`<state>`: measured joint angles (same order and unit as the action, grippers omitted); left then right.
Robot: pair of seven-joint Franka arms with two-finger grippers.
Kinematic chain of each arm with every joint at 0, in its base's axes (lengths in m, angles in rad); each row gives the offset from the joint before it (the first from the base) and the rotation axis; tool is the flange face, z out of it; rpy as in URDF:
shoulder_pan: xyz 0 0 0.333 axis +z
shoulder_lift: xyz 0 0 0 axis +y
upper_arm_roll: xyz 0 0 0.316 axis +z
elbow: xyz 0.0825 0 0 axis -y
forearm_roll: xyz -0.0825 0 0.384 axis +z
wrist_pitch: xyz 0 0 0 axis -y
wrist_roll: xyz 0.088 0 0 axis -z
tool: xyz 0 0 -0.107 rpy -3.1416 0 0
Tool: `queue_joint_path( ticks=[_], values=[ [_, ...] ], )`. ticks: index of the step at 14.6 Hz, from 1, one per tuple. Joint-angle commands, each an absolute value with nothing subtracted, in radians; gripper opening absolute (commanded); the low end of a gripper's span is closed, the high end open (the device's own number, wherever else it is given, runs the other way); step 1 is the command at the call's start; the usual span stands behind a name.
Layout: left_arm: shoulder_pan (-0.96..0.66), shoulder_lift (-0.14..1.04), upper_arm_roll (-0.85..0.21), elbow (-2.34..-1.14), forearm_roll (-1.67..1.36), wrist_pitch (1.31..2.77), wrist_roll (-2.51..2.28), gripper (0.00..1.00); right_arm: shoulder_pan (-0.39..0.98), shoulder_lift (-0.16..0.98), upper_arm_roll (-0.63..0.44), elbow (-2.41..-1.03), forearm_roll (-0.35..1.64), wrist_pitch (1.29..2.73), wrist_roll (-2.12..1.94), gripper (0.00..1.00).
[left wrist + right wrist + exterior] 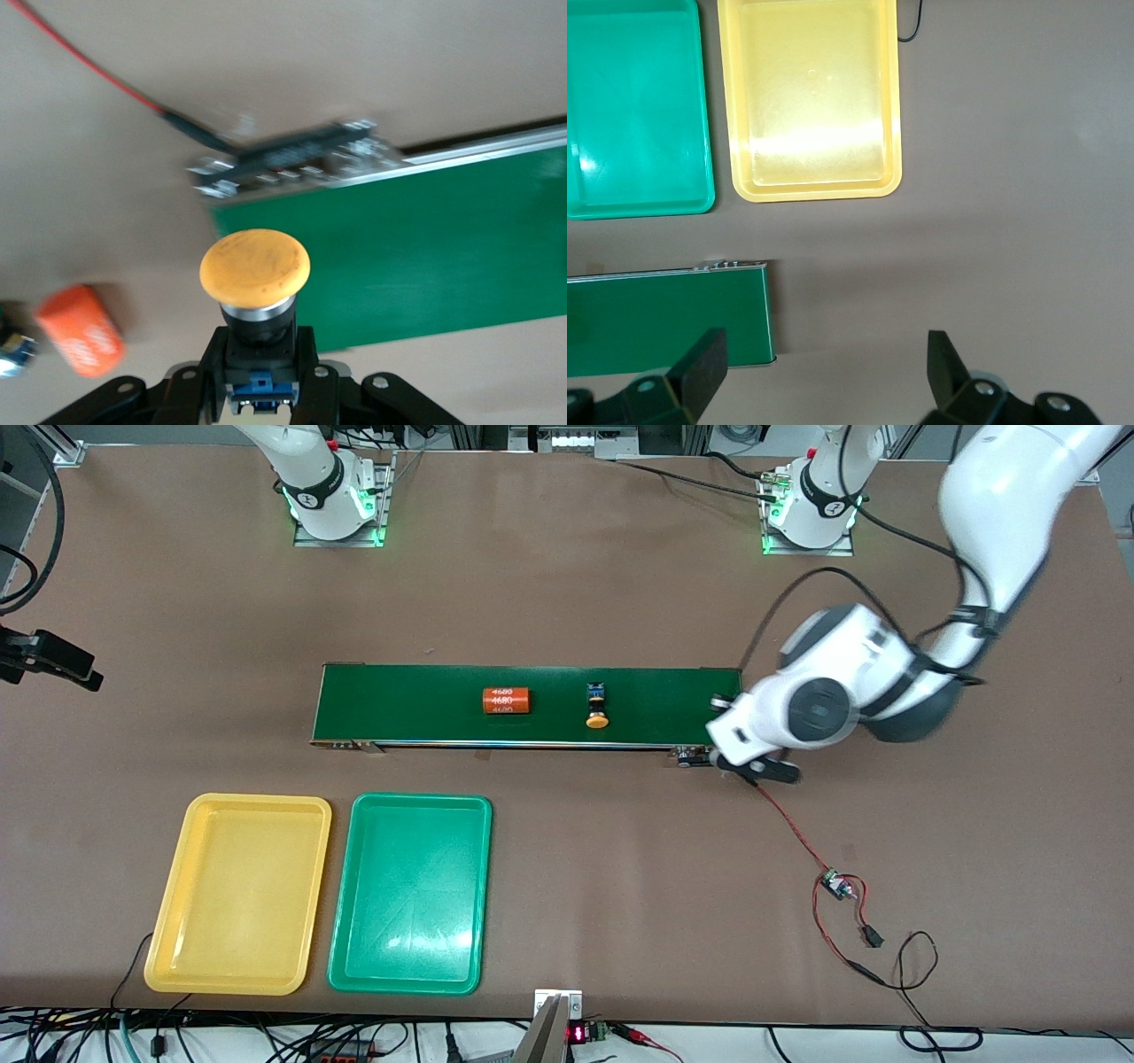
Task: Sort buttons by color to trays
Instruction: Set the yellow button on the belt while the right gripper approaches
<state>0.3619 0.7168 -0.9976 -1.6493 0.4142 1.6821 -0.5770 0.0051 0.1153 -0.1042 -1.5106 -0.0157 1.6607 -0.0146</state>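
Observation:
My left gripper [753, 769] [257, 359] is shut on a button [255, 268] with a yellow-orange cap; its fingers [217, 363] clamp the black-and-blue body, cap pointing away from the wrist. It hangs over the conveyor's end toward the left arm's side. A second yellow-orange-capped button [597, 708] lies on the belt. The yellow tray [239, 895] [811, 97] and the green tray [409, 895] [638, 106] sit side by side, nearer the front camera than the belt, both bare. My right gripper [824, 372] stands open over the bare table by the belt's other end.
The dark-green conveyor belt [532, 704] [425, 257] [664, 319] carries an orange cylinder [506, 701]. Another orange cylinder [80, 329] lies on the table by the conveyor's end. A red wire with a small board [833, 886] trails across the table below the left arm.

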Motion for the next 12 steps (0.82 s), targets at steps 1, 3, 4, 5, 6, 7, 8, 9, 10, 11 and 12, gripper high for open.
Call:
queue_joint_path(
  ticks=[1, 3, 4, 5, 6, 7, 8, 9, 10, 11, 12],
  values=[
    [0.278, 0.738, -0.986, -1.692, 0.405, 1.754, -0.736, 0.17, 0.008, 0.115, -0.101, -1.519, 0.003, 1.669, -0.014, 1.0],
    [0.275, 0.744, -0.979, -1.739, 0.41, 1.833, -0.768, 0.17, 0.058, 0.146, -0.098, -1.516, -0.011, 1.698, -0.009, 1.0],
    [0.276, 0.744, -0.963, -1.753, 0.41, 1.859, -0.77, 0.18, 0.086, 0.167, -0.1, -1.517, -0.012, 1.715, -0.008, 1.0],
    [0.269, 0.745, -0.953, -1.758, 0.408, 1.871, -0.775, 0.18, 0.097, 0.195, -0.1, -1.517, -0.008, 1.72, -0.005, 1.0],
    [0.267, 0.746, -0.945, -1.758, 0.407, 1.873, -0.787, 0.21, 0.109, 0.207, -0.098, -1.519, 0.001, 1.721, 0.011, 1.0],
    [0.273, 0.747, -0.945, -1.756, 0.405, 1.87, -0.802, 0.31, 0.133, 0.227, -0.098, -1.519, 0.006, 1.724, 0.029, 1.0],
    [0.276, 0.747, -0.946, -1.755, 0.405, 1.864, -0.81, 0.63, 0.165, 0.238, -0.098, -1.519, 0.02, 1.724, 0.052, 1.0],
    [0.279, 0.741, -0.948, -1.749, 0.405, 1.858, -0.81, 1.0, 0.19, 0.253, -0.098, -1.519, 0.024, 1.721, 0.048, 1.0],
    [0.284, 0.735, -0.953, -1.74, 0.405, 1.849, -0.81, 1.0, 0.228, 0.264, -0.098, -1.52, 0.023, 1.72, 0.067, 1.0],
    [0.294, 0.723, -0.957, -1.723, 0.405, 1.824, -0.808, 1.0, 0.265, 0.27, -0.1, -1.517, 0.02, 1.721, 0.113, 1.0],
    [0.308, 0.71, -0.96, -1.697, 0.405, 1.771, -0.804, 1.0, 0.287, 0.284, -0.1, -1.517, 0.024, 1.724, 0.192, 1.0]
  ],
)
